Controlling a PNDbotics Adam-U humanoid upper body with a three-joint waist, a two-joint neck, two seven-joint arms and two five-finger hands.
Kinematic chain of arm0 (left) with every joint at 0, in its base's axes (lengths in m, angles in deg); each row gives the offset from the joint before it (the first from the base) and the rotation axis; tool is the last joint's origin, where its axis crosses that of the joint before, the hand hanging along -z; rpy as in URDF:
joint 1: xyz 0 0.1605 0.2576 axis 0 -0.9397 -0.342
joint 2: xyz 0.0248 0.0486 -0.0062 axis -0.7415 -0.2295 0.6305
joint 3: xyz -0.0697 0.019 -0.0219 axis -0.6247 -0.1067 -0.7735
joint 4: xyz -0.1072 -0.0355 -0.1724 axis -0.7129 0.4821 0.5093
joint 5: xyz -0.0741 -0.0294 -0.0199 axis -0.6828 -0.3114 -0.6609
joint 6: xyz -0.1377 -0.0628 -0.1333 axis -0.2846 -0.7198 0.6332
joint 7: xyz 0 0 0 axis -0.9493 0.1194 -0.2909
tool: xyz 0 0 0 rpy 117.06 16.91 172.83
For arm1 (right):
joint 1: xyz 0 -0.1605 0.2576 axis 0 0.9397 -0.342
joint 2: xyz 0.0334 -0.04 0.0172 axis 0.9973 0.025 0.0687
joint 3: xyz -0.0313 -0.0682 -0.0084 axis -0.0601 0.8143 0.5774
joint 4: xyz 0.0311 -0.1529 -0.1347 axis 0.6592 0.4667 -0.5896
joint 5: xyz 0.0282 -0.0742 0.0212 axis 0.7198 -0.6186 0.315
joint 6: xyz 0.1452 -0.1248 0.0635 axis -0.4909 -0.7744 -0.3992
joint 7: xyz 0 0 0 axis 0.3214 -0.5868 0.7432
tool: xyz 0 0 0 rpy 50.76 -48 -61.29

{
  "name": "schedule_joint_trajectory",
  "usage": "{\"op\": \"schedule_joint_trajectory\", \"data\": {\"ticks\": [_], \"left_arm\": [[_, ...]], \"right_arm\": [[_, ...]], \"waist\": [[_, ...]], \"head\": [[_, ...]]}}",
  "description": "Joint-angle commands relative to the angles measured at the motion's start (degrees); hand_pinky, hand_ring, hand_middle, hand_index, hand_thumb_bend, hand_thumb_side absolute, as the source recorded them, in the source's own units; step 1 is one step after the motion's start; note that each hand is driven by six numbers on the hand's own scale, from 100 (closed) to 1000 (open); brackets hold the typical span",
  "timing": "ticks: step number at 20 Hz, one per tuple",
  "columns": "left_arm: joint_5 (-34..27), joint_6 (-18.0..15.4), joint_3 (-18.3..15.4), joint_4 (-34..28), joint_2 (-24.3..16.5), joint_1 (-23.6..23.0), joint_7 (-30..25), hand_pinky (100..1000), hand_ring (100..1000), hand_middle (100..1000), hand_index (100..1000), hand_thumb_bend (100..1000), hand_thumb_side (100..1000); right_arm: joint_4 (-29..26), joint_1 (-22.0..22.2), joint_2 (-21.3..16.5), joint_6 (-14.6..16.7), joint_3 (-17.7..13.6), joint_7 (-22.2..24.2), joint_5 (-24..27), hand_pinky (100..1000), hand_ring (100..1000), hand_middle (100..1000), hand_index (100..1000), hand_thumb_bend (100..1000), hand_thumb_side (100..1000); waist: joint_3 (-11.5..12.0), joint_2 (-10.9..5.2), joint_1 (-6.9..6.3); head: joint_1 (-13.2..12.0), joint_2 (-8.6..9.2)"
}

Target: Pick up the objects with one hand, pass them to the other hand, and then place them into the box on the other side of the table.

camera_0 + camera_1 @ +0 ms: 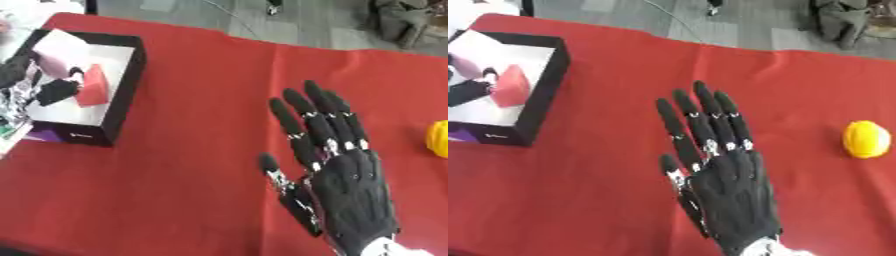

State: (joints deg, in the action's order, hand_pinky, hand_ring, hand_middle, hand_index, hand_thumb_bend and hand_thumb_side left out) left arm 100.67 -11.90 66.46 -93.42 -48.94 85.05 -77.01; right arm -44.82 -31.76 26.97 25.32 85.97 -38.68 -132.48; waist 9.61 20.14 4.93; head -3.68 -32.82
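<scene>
1. The right hand (732, 195) lies over the red tablecloth (605, 190) at lower centre, back of the hand up, fingers straight and spread, thumb out to the left. It holds nothing.
2. The left hand (54, 91) is at the left edge, reaching into the black box (127, 85). Its dark fingers are at the red block (93, 86) inside the box; whether they grip the block or only touch it cannot be told.
3. The red block rests on the white floor of the box, near the box's right wall. A pale pink shape (54, 65) lies just behind it, toward the far wall.
4. The box stands at the table's far left, its near outer wall black. A small light mark shows on that wall; its writing cannot be read.
5. A yellow rounded object (866, 139) lies on the cloth at the right, well apart from the right hand and from the box.
</scene>
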Motion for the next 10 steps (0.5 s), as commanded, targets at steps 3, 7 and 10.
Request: {"op": "schedule_joint_trajectory", "data": {"ticks": [3, 7, 10], "left_arm": [[1.7, -1.1, -1.7, 0.3, -1.1, 1.2, -1.6, 1000, 947, 855, 980, 100, 564], [1.7, -1.7, -2.1, 0.7, -0.8, 1.4, -2.5, 1000, 940, 855, 970, 215, 223], [2.1, -2.1, -2.2, 0.6, -0.8, 1.5, -1.6, 1000, 934, 854, 973, 160, 254]], "right_arm": [[-1.2, -0.3, -1.0, -0.1, -0.3, -0.4, 0.3, 878, 927, 836, 916, 492, 100], [-1.2, -0.2, -0.9, -0.1, -0.3, -0.4, 0.2, 877, 926, 836, 915, 494, 100], [-1.2, -0.2, -0.9, -0.1, -0.2, -0.6, 0.3, 876, 926, 835, 915, 493, 100]], "waist": [[0.1, -1.05, -0.49], [0.1, -1.03, -0.5], [0.1, -1.0, -0.53]], "head": [[0.0, 0.13], [0.0, 0.08], [-0.1, 0.08]]}}
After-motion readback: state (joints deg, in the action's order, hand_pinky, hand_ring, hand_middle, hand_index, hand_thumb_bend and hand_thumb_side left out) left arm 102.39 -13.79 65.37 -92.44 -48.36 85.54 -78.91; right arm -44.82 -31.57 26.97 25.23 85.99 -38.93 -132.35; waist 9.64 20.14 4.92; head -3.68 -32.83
